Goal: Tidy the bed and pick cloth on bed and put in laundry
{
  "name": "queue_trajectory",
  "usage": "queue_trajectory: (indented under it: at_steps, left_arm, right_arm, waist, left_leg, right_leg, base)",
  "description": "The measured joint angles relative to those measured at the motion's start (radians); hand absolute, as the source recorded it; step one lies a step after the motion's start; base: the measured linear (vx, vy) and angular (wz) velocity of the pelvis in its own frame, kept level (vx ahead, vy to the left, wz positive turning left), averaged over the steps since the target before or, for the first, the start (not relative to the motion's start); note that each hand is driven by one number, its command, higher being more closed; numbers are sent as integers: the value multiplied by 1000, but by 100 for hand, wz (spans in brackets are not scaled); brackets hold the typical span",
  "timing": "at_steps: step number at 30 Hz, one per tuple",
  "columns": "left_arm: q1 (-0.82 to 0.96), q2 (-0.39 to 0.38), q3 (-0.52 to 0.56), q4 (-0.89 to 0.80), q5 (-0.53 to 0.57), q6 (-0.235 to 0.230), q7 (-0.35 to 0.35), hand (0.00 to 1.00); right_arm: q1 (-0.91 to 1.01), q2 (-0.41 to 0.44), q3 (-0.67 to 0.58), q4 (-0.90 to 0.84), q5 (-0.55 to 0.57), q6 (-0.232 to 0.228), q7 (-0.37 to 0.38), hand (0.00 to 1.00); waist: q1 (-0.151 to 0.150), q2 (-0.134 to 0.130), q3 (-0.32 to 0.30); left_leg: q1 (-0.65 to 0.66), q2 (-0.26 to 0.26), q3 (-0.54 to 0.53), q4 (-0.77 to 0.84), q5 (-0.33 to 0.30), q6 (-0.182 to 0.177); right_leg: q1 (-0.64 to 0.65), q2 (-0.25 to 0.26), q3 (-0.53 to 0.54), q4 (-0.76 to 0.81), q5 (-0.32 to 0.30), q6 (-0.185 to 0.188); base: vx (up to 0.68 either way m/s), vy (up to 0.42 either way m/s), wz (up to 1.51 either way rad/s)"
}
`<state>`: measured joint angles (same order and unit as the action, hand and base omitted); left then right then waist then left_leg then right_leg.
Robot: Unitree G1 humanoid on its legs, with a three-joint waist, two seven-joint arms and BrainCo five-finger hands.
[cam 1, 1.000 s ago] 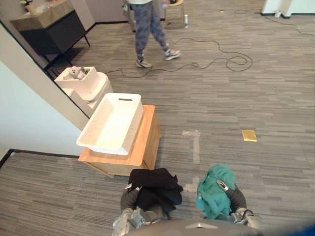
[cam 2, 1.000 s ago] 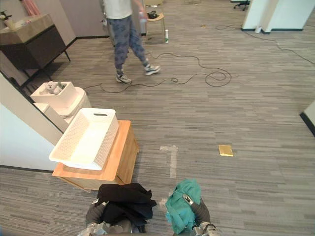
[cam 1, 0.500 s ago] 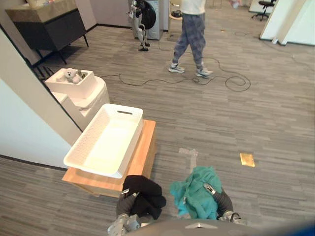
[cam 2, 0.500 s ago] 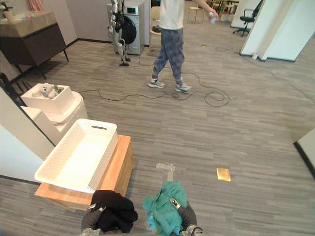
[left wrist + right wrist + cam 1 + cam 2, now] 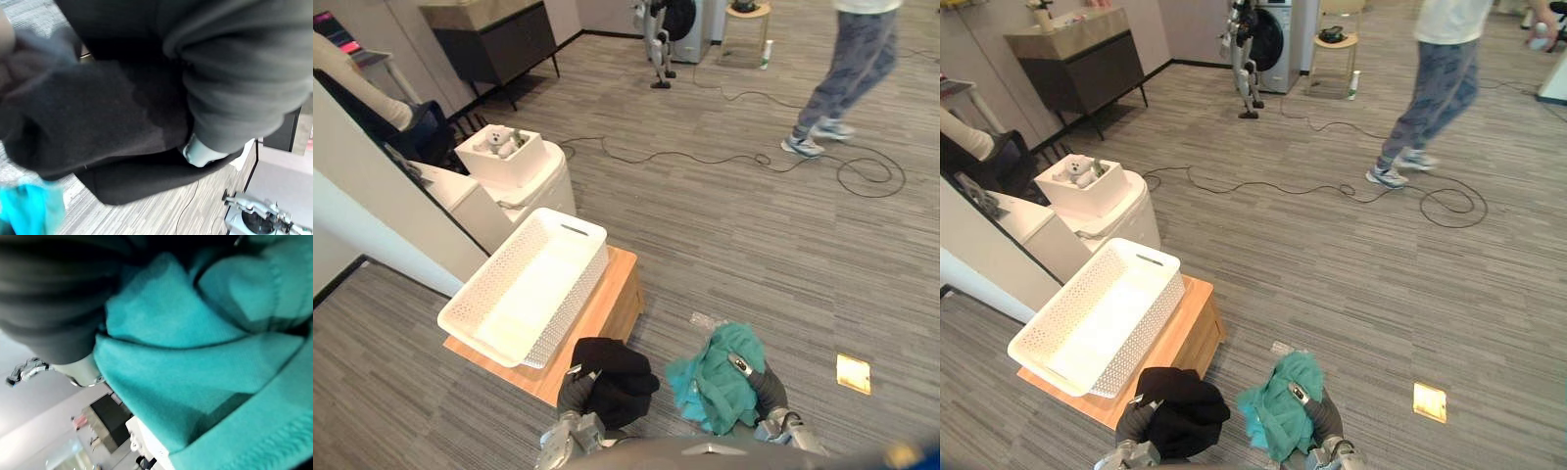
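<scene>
Folds of black cloth point(image 5: 612, 377), crumpled teal cloth point(image 5: 713, 380); perforated rectangular basket point(image 5: 576, 302) nearby.

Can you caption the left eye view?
Left hand holds black cloth, right hand holds teal cloth, near a white basket.

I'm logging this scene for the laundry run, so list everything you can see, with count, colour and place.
basket: one, white, empty, on the wooden stand
wooden stand: one, light wood, on the floor ahead, to the robot's left
black cloth: one, at the left hand
teal cloth: one, in the right hand
box: one, white, holds a plush toy, on the white unit
cabinet: one, dark, far left
washing machine: one, white, far end
floor patch: one, yellow, right of the teal cloth
person: one, patterned trousers, mid-stride, far right
left hand: dark cover, against the black cloth
right hand: fingers over the teal cloth
</scene>
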<state>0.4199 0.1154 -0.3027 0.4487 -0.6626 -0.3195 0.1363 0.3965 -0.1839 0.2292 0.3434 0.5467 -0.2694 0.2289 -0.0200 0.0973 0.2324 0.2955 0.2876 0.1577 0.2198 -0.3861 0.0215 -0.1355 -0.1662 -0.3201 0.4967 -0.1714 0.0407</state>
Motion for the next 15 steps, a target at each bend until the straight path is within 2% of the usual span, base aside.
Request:
queue_trajectory:
  at_steps: [1,2,3,4,5,6,7,8,9,10,11,12,13,15]
  left_arm:
    - [32,0,14,2,-25,-5,-4,100]
    - [24,-18,16,6,-35,-3,-7,100]
    - [22,-29,11,4,-35,-3,-8,100]
    - [23,-39,3,2,-33,-7,-10,100]
    - [30,-41,-5,-3,-35,-7,-25,100]
    - [25,-41,-6,-5,-35,-7,-28,100]
    - [22,-42,-6,-25,-35,-7,-27,100]
    - [24,-42,-7,-39,-35,-7,-26,100]
    - [27,-40,-10,-68,-35,-7,-26,100]
    - [24,-40,-13,-72,-35,-7,-25,100]
    - [11,-39,-30,-71,-35,-5,-20,100]
    - [7,-36,-36,-68,-36,1,-18,100]
    - [2,-31,-48,-69,-36,3,-16,100]
    - [6,-23,-52,-76,-42,0,-6,100]
  right_arm:
    - [11,-3,19,-25,-1,0,5,100]
    - [14,-11,21,-27,-3,1,4,100]
    - [19,-21,17,-27,-3,2,5,100]
    - [21,-33,16,-29,-3,3,6,100]
    - [25,-34,2,-32,-3,4,8,100]
    - [24,-34,-7,-32,-3,4,11,100]
    - [22,-34,-22,-32,-3,4,26,100]
    - [22,-34,-27,-32,-3,4,34,100]
    - [22,-31,-26,-32,-4,7,51,100]
    - [22,-29,-25,-32,-5,8,56,100]
    - [23,-28,-25,-31,-22,14,65,100]
    - [28,-28,-24,-31,-23,20,66,100]
    - [31,-27,-24,-32,-23,25,71,100]
    - [32,-21,-15,-35,-23,26,77,100]
  waist:
    - [-16,-33,-8]
    - [-22,-7,-2]
    - [-18,2,-2]
    - [-12,9,0]
    - [-7,16,-3]
    - [-9,15,-2]
    - [-9,13,-1]
    - [-9,13,-2]
    - [-8,15,-3]
    - [-8,16,-4]
    - [-15,10,-20]
    - [-22,1,-35]
    - [-24,-14,-62]
    - [-11,-46,-89]
  left_leg:
    - [-16,13,-8,85,5,72]
    - [-126,66,-4,320,49,78]
    - [-183,89,-5,416,98,90]
    - [-232,111,-7,504,181,97]
    - [-277,83,-1,569,188,38]
    - [-297,56,9,584,162,24]
    - [-326,7,52,583,115,4]
    - [-335,-10,87,569,99,-4]
    - [-338,-29,216,484,92,-10]
    - [-335,-30,287,439,101,-5]
    - [-322,-29,473,345,144,35]
    - [-314,-35,518,318,143,36]
    - [-311,-56,553,280,143,55]
    - [-294,-89,575,217,142,60]
  right_leg:
    - [12,4,3,26,-72,-23]
    - [44,24,-25,12,-89,-30]
    - [64,36,-36,-14,-89,-30]
    - [105,51,-51,-68,-85,-31]
    - [170,49,-58,-147,-77,-43]
    - [189,40,-62,-168,-71,-50]
    - [220,19,-82,-201,-60,-56]
    - [240,14,-99,-218,-56,-60]
    - [300,7,-161,-264,-45,-36]
    - [320,6,-188,-276,-41,-26]
    - [360,4,-250,-287,-48,9]
    - [370,1,-279,-290,-48,14]
    - [371,-7,-310,-293,-45,19]
    - [399,-9,-340,-319,-35,36]
  base:
    - [184,-182,50]
    - [167,-188,45]
    - [140,-178,15]
    - [279,-113,6]
    - [379,-69,18]
    - [378,-18,39]
    - [255,-17,38]
    - [241,1,64]
    - [275,21,64]
    - [367,45,116]
    - [342,45,115]
    - [364,57,144]
    - [306,49,113]
    - [355,51,85]
